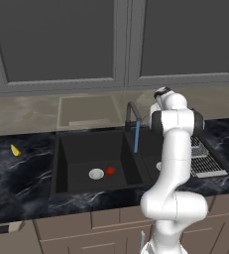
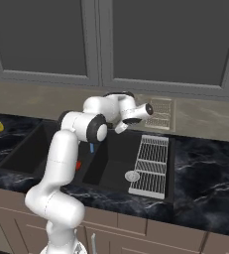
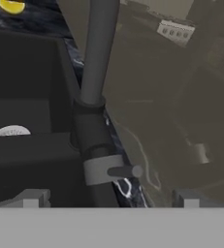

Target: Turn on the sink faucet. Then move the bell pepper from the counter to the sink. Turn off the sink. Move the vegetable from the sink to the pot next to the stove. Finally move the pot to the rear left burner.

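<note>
Pepper: the bell pepper (image 1: 110,170) lies on the floor of the left basin of the sink (image 1: 61,163), just beside the round silver drain (image 1: 96,173). Its transfer from the bench (image 1: 17,173) reads as done.
Water: a blue stream (image 1: 136,138) falls from the spout of the sink faucet (image 1: 131,111), so the tap is running.
Step in hand: judged to be turning the faucet off.
Gripper: the gripper (image 3: 111,198) is at the faucet base, jaws spread wide, nothing between them; the fingertips (image 3: 31,197) flank the grey collar and its small side lever (image 3: 125,171).
Next move: likely close in on the lever and swing it toward the off position. The lever is short, so the approach needs to be well centred or the fingers may slip past.
Surroundings: wire rack (image 2: 150,166) over the right basin; yellow wedge (image 1: 15,150) on the bench, well apart, not part of the task.
</note>
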### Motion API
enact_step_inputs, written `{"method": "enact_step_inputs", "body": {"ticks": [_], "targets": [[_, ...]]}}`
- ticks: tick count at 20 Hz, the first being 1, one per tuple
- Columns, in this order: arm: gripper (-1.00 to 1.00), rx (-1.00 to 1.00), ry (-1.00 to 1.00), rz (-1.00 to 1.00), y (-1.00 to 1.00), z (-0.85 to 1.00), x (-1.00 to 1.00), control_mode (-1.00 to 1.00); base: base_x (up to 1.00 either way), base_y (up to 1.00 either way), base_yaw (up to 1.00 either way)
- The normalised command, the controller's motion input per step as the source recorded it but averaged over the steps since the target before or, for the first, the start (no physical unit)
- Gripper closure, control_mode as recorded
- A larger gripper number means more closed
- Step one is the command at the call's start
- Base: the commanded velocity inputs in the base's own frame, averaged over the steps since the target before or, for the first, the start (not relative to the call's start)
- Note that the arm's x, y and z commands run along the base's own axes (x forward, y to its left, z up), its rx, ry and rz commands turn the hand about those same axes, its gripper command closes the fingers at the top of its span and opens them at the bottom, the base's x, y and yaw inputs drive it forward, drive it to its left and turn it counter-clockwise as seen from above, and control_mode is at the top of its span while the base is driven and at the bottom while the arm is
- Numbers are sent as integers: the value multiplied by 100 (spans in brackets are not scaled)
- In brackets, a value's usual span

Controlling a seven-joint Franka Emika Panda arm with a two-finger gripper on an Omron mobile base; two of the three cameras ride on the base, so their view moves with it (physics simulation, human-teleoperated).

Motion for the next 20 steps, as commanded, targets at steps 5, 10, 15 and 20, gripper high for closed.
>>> {"method": "enact_step_inputs", "body": {"ticks": [5,10,15,20], "targets": [[-100,0,1,4,31,0,2,-100,0,0,0],[-100,0,2,6,34,0,0,-100,0,0,0],[-100,0,2,6,31,0,0,-100,0,0,0],[-100,0,2,6,30,0,2,-100,0,0,0]]}}
